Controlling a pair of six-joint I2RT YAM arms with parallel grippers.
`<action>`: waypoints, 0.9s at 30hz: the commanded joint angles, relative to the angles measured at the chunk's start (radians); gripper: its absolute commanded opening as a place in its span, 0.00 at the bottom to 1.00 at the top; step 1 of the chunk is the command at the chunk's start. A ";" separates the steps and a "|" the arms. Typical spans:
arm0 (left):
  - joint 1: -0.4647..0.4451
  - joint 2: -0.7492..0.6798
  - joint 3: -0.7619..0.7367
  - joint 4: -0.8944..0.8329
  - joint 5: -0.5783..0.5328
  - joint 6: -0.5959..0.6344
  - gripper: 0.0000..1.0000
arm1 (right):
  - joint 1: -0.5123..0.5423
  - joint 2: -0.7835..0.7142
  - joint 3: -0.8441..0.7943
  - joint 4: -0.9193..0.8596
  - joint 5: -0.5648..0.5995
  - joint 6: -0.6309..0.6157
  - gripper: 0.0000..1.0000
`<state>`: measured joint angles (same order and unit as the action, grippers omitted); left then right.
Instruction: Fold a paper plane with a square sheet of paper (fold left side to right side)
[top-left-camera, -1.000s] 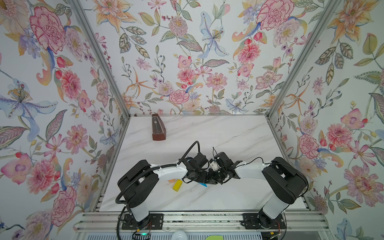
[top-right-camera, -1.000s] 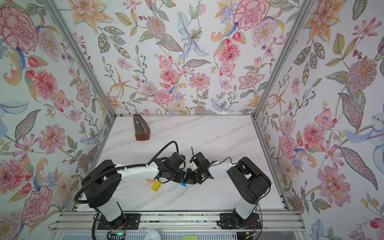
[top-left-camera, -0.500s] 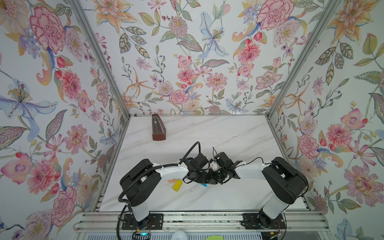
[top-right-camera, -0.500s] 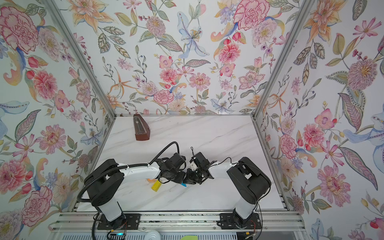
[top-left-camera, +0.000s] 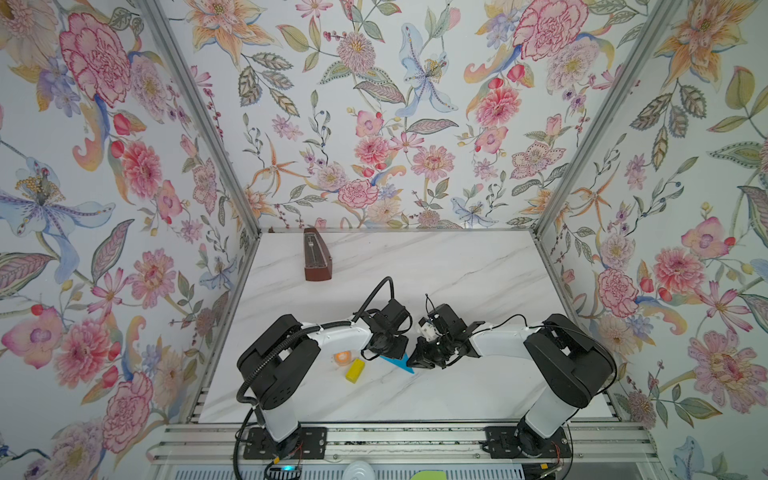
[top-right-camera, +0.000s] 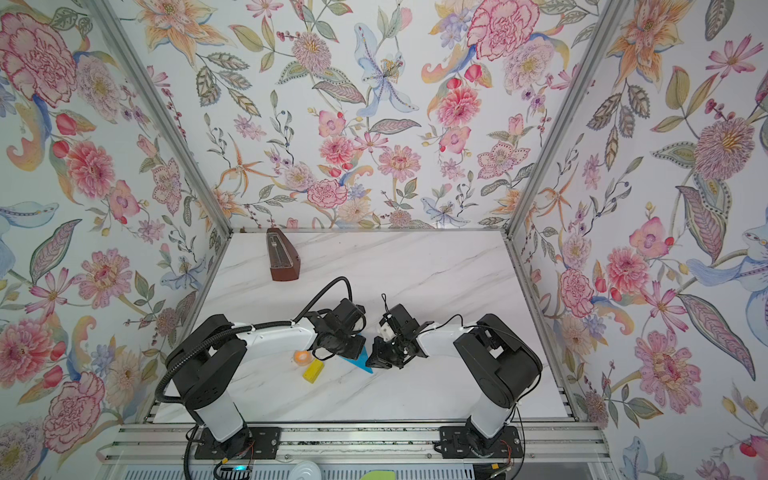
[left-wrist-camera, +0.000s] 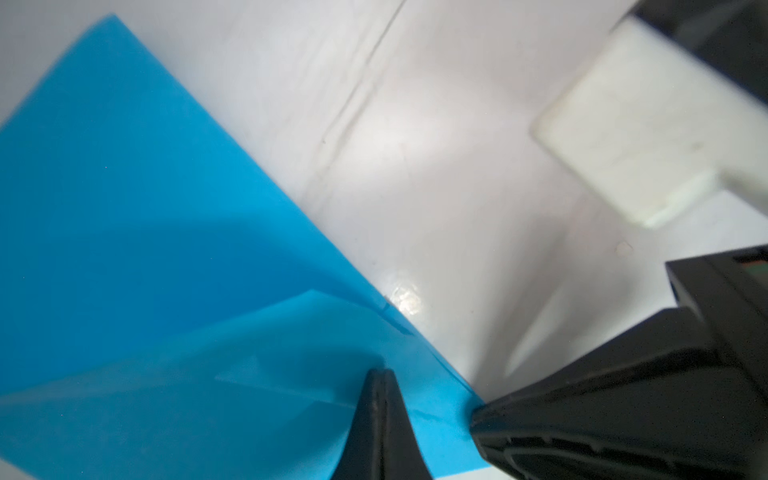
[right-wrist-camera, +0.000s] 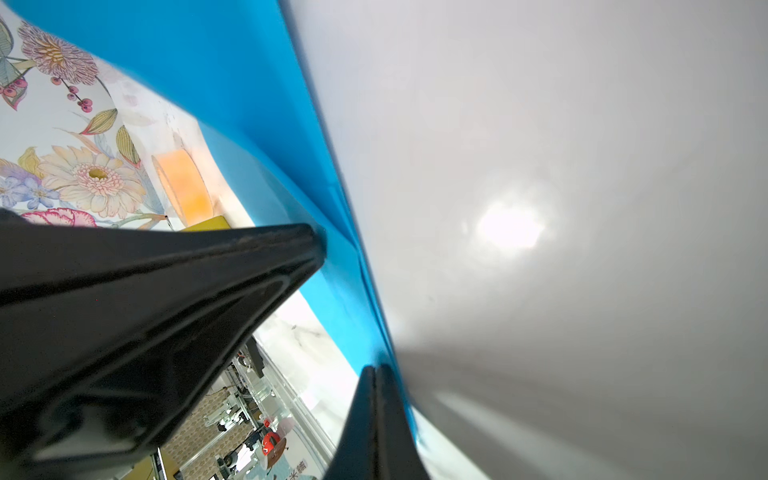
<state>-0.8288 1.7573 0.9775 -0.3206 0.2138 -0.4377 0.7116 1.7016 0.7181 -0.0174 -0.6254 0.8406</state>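
The square sheet of paper (top-left-camera: 400, 364) (top-right-camera: 360, 361) is bright blue and lies on the marble table between both grippers, creased into a pointed paper plane shape with layered folds (left-wrist-camera: 124, 249). Most of it is hidden under the grippers in both top views. My left gripper (left-wrist-camera: 379, 373) (top-left-camera: 395, 353) is shut, its tips pressed down on the paper's top layer. My right gripper (right-wrist-camera: 376, 369) (top-left-camera: 415, 360) is shut too, its tips at the paper's long edge (right-wrist-camera: 357, 266). The two grippers stand almost tip to tip.
A yellow block (top-left-camera: 354, 370) (top-right-camera: 312, 370) and an orange tape roll (top-left-camera: 343, 357) (right-wrist-camera: 185, 187) lie just left of the paper, under the left arm. A brown wooden metronome (top-left-camera: 316, 259) (top-right-camera: 283, 259) stands at the back left. Floral walls close three sides.
The left arm's elbow has shifted a little to the right. The left gripper has moved a little to the left and toward the back; the right gripper and the paper stay where they were.
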 joint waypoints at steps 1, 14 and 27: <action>0.039 0.062 -0.049 -0.087 -0.094 0.034 0.00 | -0.003 0.034 -0.045 -0.130 0.078 -0.014 0.00; 0.092 0.034 -0.083 -0.098 -0.103 0.057 0.00 | -0.005 0.024 -0.049 -0.138 0.084 -0.012 0.00; 0.163 0.034 -0.108 -0.093 -0.115 0.074 0.00 | -0.005 0.011 -0.051 -0.147 0.092 -0.011 0.00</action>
<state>-0.7181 1.7367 0.9318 -0.2672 0.2302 -0.3908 0.7116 1.6978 0.7158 -0.0189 -0.6205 0.8406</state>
